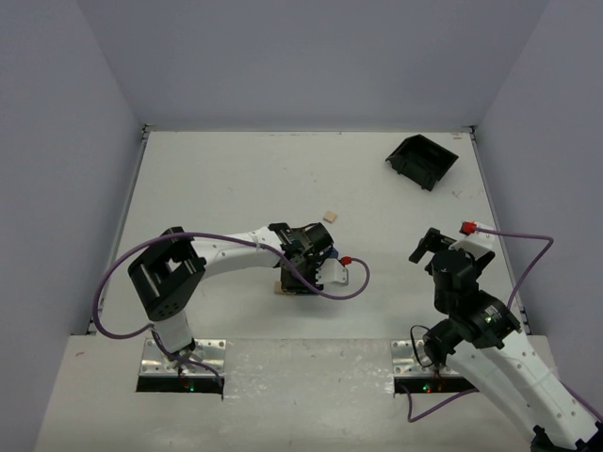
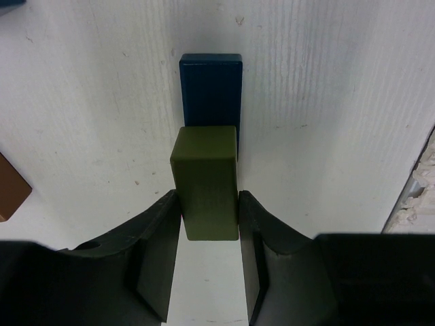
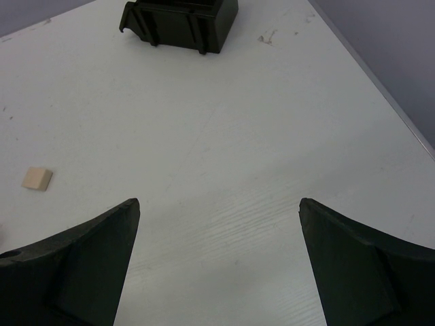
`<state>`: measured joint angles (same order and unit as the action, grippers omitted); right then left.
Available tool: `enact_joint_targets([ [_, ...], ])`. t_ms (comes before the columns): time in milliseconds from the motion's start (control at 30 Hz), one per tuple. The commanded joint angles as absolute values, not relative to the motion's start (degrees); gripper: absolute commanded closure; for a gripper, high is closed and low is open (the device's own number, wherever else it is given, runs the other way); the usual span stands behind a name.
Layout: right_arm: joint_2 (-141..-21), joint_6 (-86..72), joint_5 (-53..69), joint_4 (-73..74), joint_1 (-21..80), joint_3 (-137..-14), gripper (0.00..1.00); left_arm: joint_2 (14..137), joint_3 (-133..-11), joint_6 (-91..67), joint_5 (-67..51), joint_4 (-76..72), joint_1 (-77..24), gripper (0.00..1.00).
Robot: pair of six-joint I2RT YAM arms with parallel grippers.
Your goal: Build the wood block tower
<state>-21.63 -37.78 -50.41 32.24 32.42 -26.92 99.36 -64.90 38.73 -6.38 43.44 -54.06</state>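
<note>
My left gripper (image 2: 207,198) is shut on an olive green block (image 2: 204,178), with a jaw pressing each long side. The block's far end overlaps a dark blue block (image 2: 211,87) lying flat on the table; I cannot tell whether they touch. A reddish brown block (image 2: 9,197) shows at the left edge. In the top view my left gripper (image 1: 303,262) hides these blocks, and a tan piece (image 1: 280,287) peeks out beside it. A loose pale tan block (image 1: 330,217) lies beyond it and also shows in the right wrist view (image 3: 37,178). My right gripper (image 3: 217,212) is open and empty above bare table (image 1: 429,247).
A black plastic bin (image 1: 422,160) lies at the far right of the table and shows in the right wrist view (image 3: 180,24). Grey walls close the table on three sides. A purple cable (image 1: 349,282) loops from the left wrist.
</note>
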Motion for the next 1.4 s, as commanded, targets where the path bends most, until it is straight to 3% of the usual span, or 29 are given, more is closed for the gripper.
enact_joint_targets([
  [0, -21.3, -39.0, -52.4, 31.5, 32.3, -26.8, 0.01, 99.9, -65.4, 39.0, -5.9, 42.5, -54.7, 0.60],
  [400, -21.3, -39.1, -52.2, 31.5, 32.4, -26.7, 0.01, 99.7, -65.1, 39.3, -5.4, 42.3, -54.7, 0.50],
  [533, -21.3, -39.0, -52.0, 31.5, 32.4, -26.8, 0.01, 99.4, -65.3, 39.9, -5.8, 43.0, -54.7, 0.27],
  [600, -21.4, -39.1, -51.9, 31.6, 32.4, -27.0, 0.01, 98.9, -66.0, 40.6, -6.6, 44.3, -54.7, 0.00],
  [1100, -23.4, -36.0, -46.6, 31.8, 32.4, -28.7, 0.01, 92.3, -79.3, 40.6, -3.9, 43.3, -54.4, 0.00],
  [1367, -24.3, -36.7, -41.6, 32.6, 32.4, -29.5, 0.01, 90.6, -83.2, 33.9, -9.9, 28.8, -47.4, 0.00],
])
